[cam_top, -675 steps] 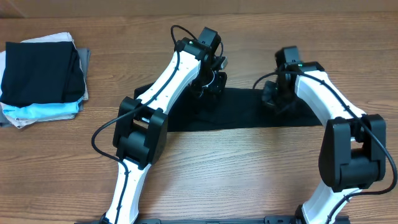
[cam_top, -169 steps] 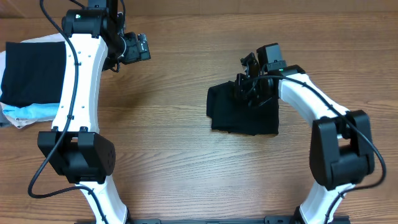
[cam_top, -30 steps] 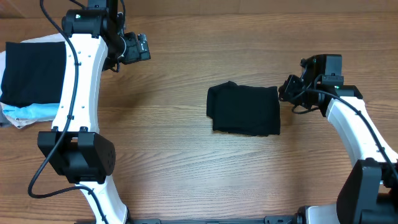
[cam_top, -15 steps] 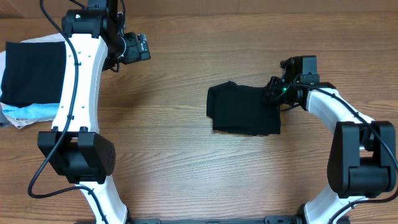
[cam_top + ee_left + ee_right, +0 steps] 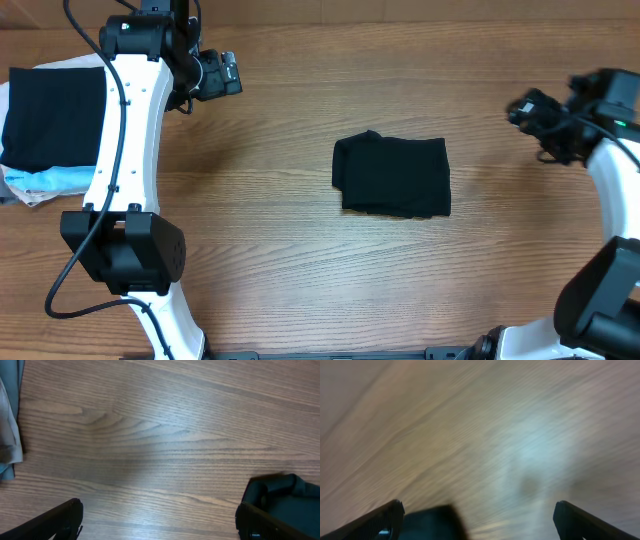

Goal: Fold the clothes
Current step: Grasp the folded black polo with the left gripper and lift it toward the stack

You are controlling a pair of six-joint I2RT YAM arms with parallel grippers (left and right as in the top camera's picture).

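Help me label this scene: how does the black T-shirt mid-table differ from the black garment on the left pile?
The black T-shirt lies alone on the bare table; the black garment tops a stack of pale blue and grey pieces. The T-shirt is fully in view; the left arm crosses the garment's edge. Both are black and folded.

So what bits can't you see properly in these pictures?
- Right wrist view: everything is blurred by motion, so the dark patch at the bottom edge cannot be named.
- Left wrist view: only a corner of the black T-shirt shows, cut off by the right edge.
- Overhead: the pile of folded clothes is partly covered by the left arm and cut by the picture's edge.
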